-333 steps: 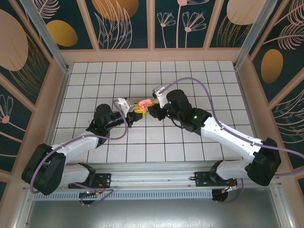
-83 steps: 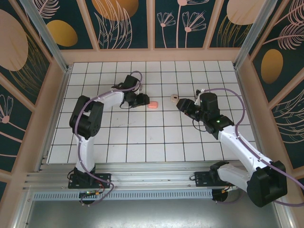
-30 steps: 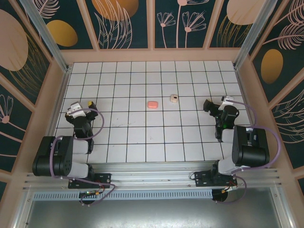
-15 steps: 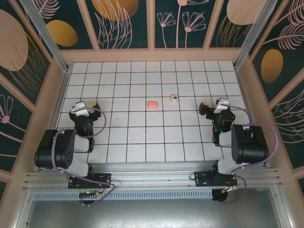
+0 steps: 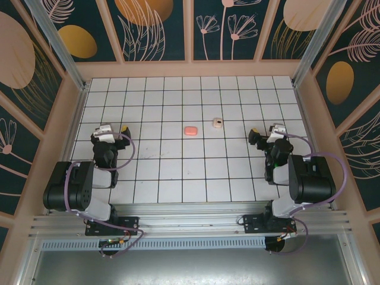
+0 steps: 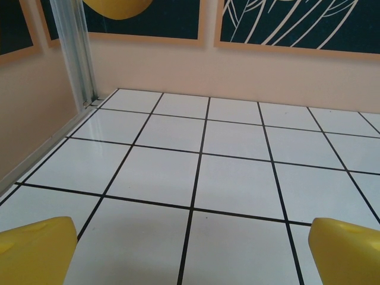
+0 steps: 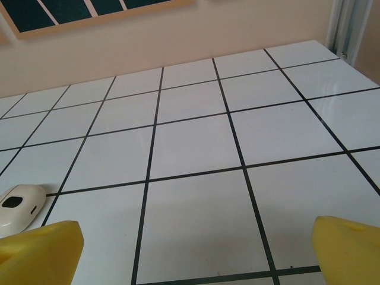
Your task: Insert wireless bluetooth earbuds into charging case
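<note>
Two small charging cases lie shut on the white tiled floor: a salmon-pink case at the centre and a beige case one tile to its right, also at the left edge of the right wrist view as the beige case. The earbuds are hidden from view. My left gripper rests folded back near the left wall, far from both cases. My right gripper rests at the right, about two tiles from the beige case. Both are open, the yellow fingertips wide apart over bare tile.
Peach wooden walls with dark floral panels enclose the tiled floor. An aluminium post stands in the far left corner. Both arm bases sit on the rail at the near edge.
Earlier both grippers held the pink case at the centre; both cases now lie free. Over the last second the arms settled in their folded poses, the left gripper drifting right and the right gripper left.
</note>
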